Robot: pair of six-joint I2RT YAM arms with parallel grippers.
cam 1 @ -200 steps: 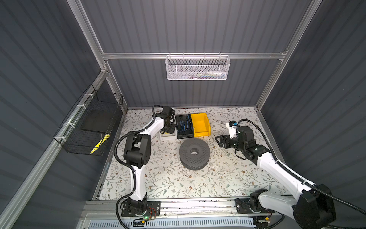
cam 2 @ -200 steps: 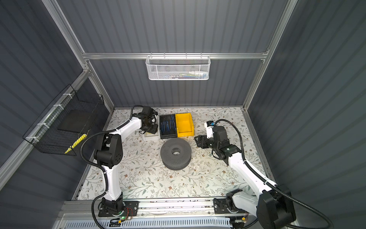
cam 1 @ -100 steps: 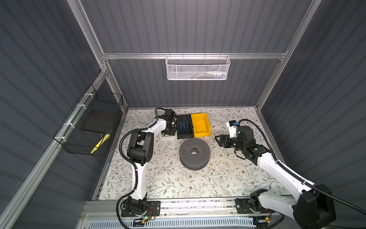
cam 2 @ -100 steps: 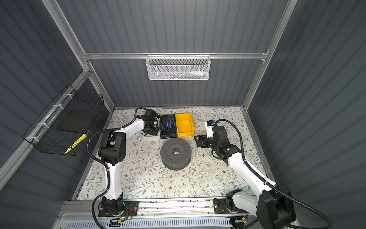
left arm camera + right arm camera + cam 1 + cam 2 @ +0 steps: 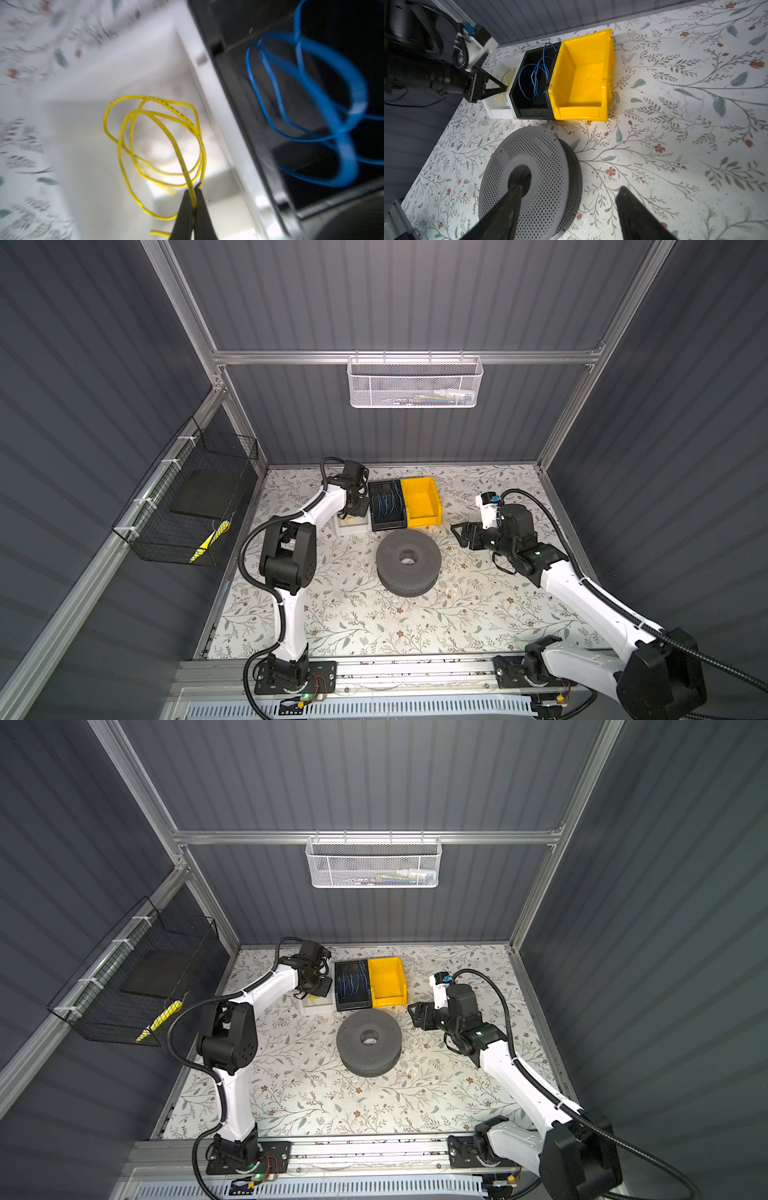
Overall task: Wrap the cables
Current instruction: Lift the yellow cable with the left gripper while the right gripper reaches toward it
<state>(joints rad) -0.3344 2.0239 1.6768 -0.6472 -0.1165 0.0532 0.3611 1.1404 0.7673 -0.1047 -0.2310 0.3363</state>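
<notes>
The cable (image 5: 158, 116), a thin bright yellow wire, lies loosely coiled in a shallow white tray (image 5: 87, 145) at the back left of the table. My left gripper (image 5: 194, 191) reaches down into that tray with its jaws shut on one strand of the cable. The right wrist view shows the same grip, the left gripper (image 5: 505, 87) at the cable (image 5: 508, 76). In both top views the left gripper (image 5: 355, 510) hangs over the tray (image 5: 351, 527). My right gripper (image 5: 570, 188) stands open and empty, just right of the grey perforated spool (image 5: 409, 562).
A black bin (image 5: 388, 522) with blue wires and an empty yellow bin (image 5: 422, 502) stand side by side right of the white tray. A white mesh basket (image 5: 413, 383) hangs on the back wall. On the left wall there is a black wire basket (image 5: 187, 506).
My left gripper has shut on the yellow cable in the white tray. The right arm has stayed in place, still open.
</notes>
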